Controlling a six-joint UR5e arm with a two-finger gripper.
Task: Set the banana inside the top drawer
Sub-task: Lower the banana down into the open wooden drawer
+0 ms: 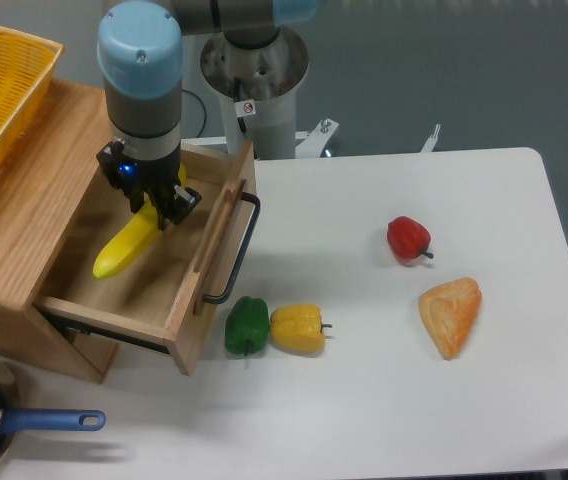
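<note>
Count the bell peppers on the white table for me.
3. Green bell pepper just in front of the open drawer, yellow bell pepper touching its right side, red bell pepper alone farther right. None appear hidden.

Jaws grip the banana inside the open top drawer.

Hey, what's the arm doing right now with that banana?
Gripper shut on banana, fingers clamped around its middle. Banana hanging inside the open top drawer, low end near the floor. Nothing in the way.
</note>
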